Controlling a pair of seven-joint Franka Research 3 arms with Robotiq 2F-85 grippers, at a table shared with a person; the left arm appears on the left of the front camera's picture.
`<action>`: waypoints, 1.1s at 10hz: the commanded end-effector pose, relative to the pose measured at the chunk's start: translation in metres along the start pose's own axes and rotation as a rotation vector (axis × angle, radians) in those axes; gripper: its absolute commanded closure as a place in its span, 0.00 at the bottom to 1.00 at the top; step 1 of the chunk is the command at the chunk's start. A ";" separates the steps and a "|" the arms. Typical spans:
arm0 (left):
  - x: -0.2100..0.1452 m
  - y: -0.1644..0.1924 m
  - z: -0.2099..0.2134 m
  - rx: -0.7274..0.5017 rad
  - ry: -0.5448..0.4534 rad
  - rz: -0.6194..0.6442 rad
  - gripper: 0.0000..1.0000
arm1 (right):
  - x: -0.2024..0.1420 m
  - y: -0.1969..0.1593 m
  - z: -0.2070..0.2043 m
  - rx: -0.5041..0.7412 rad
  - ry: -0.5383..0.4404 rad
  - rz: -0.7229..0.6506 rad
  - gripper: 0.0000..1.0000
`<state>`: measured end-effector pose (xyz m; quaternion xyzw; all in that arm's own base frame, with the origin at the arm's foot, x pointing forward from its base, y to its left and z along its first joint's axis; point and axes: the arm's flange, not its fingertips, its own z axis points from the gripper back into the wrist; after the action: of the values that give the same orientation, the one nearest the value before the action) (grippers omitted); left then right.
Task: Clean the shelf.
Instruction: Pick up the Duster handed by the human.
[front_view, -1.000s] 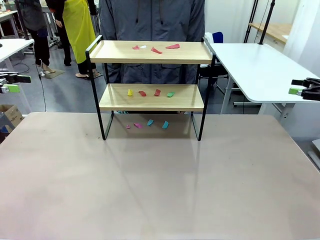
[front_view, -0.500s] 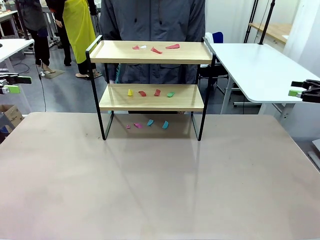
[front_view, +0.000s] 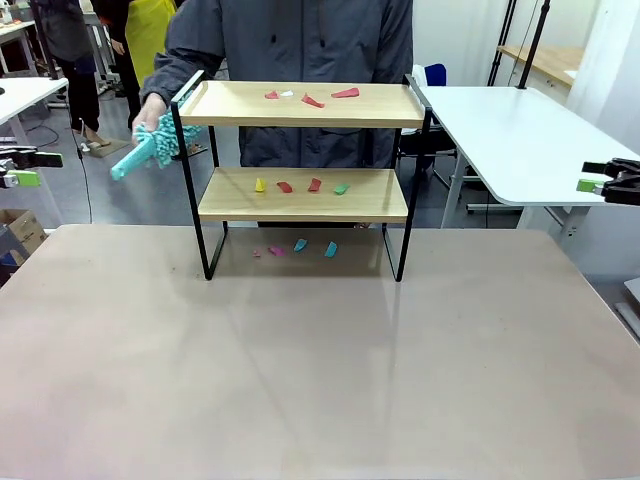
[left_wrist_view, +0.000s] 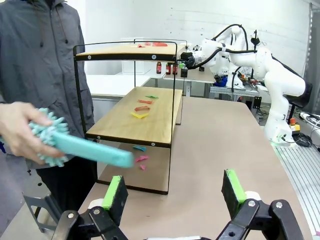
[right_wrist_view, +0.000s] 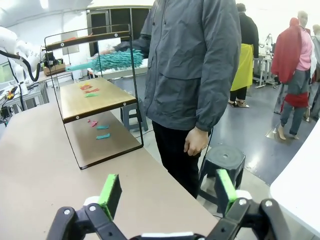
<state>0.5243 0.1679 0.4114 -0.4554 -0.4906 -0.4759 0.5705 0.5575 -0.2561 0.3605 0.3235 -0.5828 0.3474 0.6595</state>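
Observation:
The shelf (front_view: 370, 200) stands at the far middle of the table, also seen in the left wrist view (left_wrist_view: 125, 127) and the right wrist view (right_wrist_view: 97, 102). Small coloured scraps lie on its top board (front_view: 313, 98), on its lower board (front_view: 300, 186) and on the table under it (front_view: 300, 246). A person's hand holds a teal fluffy duster (front_view: 150, 148) (left_wrist_view: 80, 146) (right_wrist_view: 117, 59) by the shelf's left end, near the top rail. My left gripper (front_view: 35, 167) (left_wrist_view: 174, 190) hangs open at the far left. My right gripper (front_view: 592, 175) (right_wrist_view: 168, 191) hangs open at the far right. Both hold nothing.
The person in a grey jacket (front_view: 300, 40) stands behind the shelf. A white table (front_view: 510, 130) sits at the back right, and a black stool (right_wrist_view: 222, 160) stands by the person's legs. The beige table (front_view: 320, 360) spreads wide in front of the shelf.
The person's arm has swung out to the left, bringing the teal duster up beside the shelf's left end. Neither arm has moved.

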 end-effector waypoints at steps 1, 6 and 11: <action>0.002 0.000 -0.001 -0.001 0.007 -0.003 0.00 | 0.007 0.001 -0.001 -0.005 0.004 -0.012 0.00; 0.002 0.000 -0.001 -0.001 0.007 -0.003 0.00 | 0.007 0.001 -0.001 -0.005 0.004 -0.012 0.00; 0.002 0.000 -0.001 -0.001 0.007 -0.003 0.00 | 0.007 0.001 -0.001 -0.005 0.004 -0.012 0.00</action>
<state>0.5243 0.1679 0.4114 -0.4554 -0.4906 -0.4759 0.5705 0.5575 -0.2559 0.3619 0.3231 -0.5834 0.3481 0.6588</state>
